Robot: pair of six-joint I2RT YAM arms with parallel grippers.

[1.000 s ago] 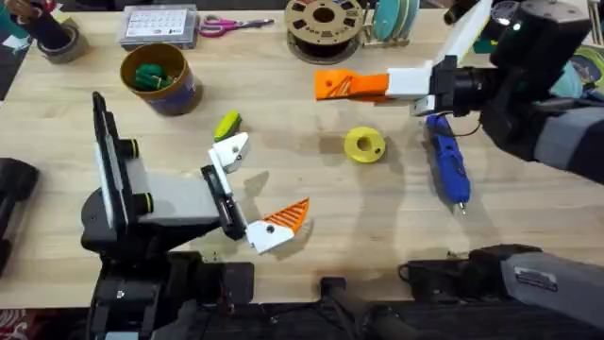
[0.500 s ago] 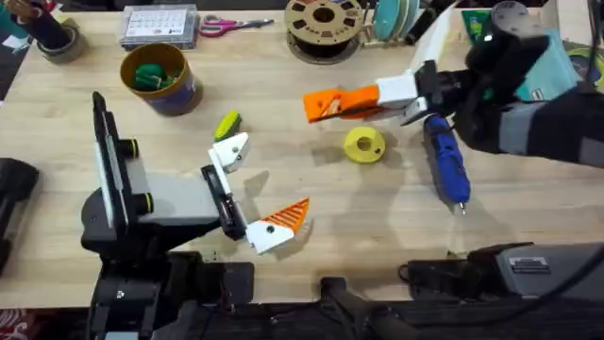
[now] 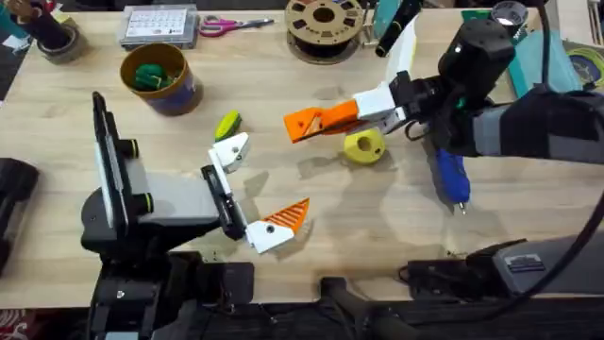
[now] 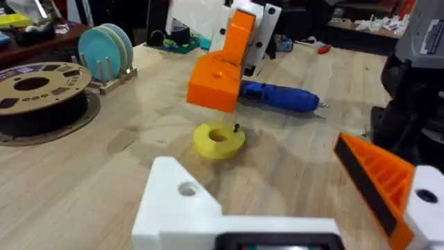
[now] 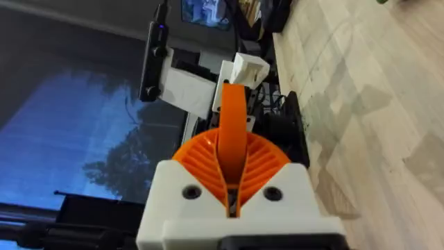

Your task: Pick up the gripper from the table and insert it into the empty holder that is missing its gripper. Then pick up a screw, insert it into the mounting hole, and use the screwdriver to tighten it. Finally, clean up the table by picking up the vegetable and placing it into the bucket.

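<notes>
Far to the left of the flat yellow ring [image 3: 363,146], toward the back of the table [image 3: 377,217], stands the bucket [image 3: 160,80] with dark green pieces [image 3: 148,76] inside it. Nearer the ring, though well to its left, the vegetable [image 3: 226,124] lies on the table, just beside the holder [image 3: 229,151].

The holder is the bare white finger of the left tool [image 3: 255,189]. Its other finger, nearer the front edge, carries an orange ribbed tip [image 3: 288,217]. The two fingers are spread wide with nothing between them. In the left wrist view the holder [image 4: 182,201] shows a round mounting hole in its face.

Just left of the ring and raised off the table hangs the right tool [image 3: 307,123], reaching in from the right. It is clenched on the gripper [image 5: 232,139], which stands edge-on between the two orange ribbed pads [image 5: 260,163]. From the left wrist view the tool [image 4: 222,66] hovers above and behind the ring [image 4: 218,139].

A small dark screw [image 4: 236,128] sits at the ring's edge.

Right of the ring, the screwdriver [image 3: 448,170] lies flat on the table, its thin bit pointing toward the front edge, partly under the right arm.
</notes>
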